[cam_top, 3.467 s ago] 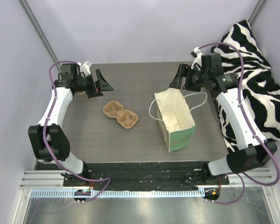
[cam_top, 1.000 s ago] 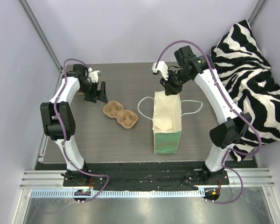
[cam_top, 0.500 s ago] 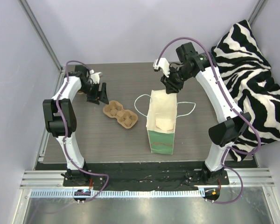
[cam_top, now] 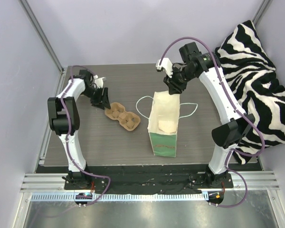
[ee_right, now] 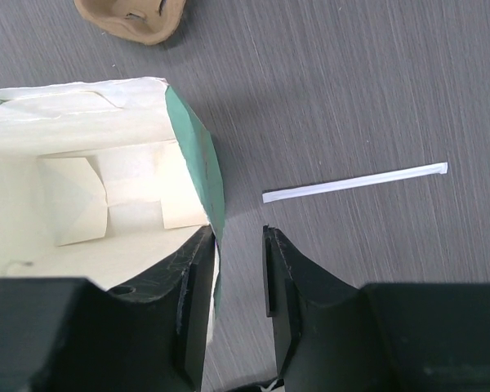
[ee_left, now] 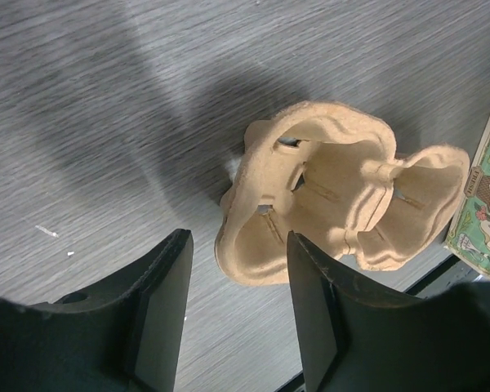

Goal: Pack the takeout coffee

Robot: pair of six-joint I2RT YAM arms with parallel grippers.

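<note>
So my left end effector (ee_left: 237,235) hangs over the pulp carrier (ee_left: 335,204), at the end away from the bag (ee_right: 198,155). Its jaws are roughly half apart with nothing clamped (the carrier's rim shows right in the gap, and I can't tell if a finger touches it). My right end effector (ee_right: 235,233) sits at the bag's top edge, jaws only a narrow slot apart. The green wall runs in against one finger, but I see grey surface (ee_right: 351,82) through the slot, so it's not pinched. The bag stands upright, mouth open, with its folded cream bottom showing inside. A paper-wrapped straw (ee_right: 355,182) lies flat near the bag, not touching it. As for the takeout coffee, I can't spot it in any view.
</note>
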